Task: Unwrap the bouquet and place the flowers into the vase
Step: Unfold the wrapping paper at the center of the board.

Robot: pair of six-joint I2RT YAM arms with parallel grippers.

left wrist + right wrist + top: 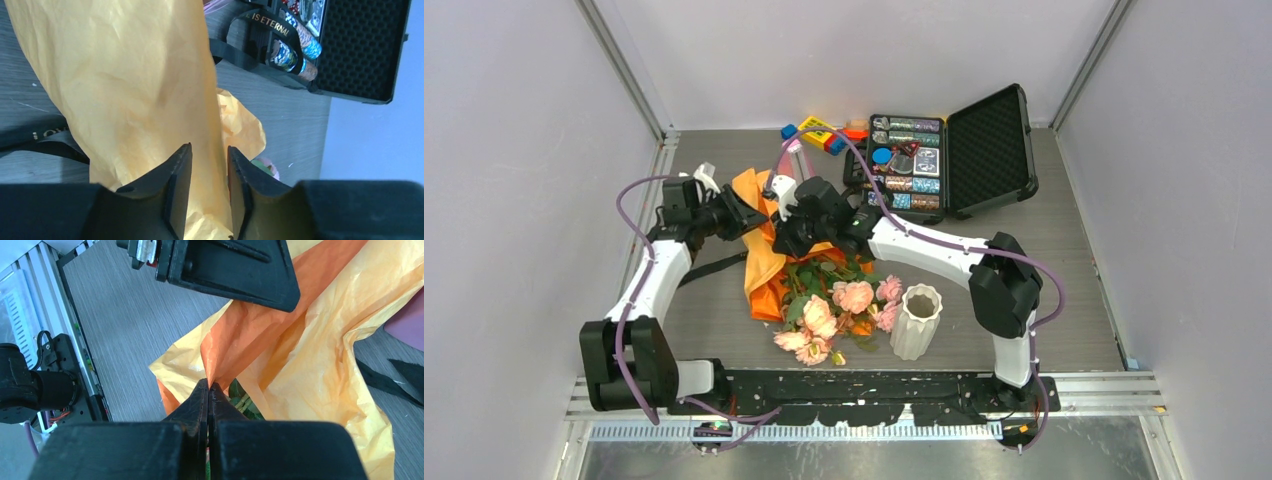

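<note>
Nearest the arm bases, the white vase (916, 320) stands upright on the desk (1064, 300), lower middle of the top view. The flowers (829, 312) are lying just left of it, pink and peach heads toward the front, none in the vase yet. Behind them the stems run up into the crinkled orange paper (761, 250), which is spread open around mid-frame. The right pincer (208, 384) is clamped tight on a fold of that paper. The left pincer (210, 150) has paper between its fingers with a gap showing, and I honestly can't tell if it's actually pinching. A black ribbon (270, 22) lies loose past that, and the open black case (989, 150) sits far back, upper right.
</note>
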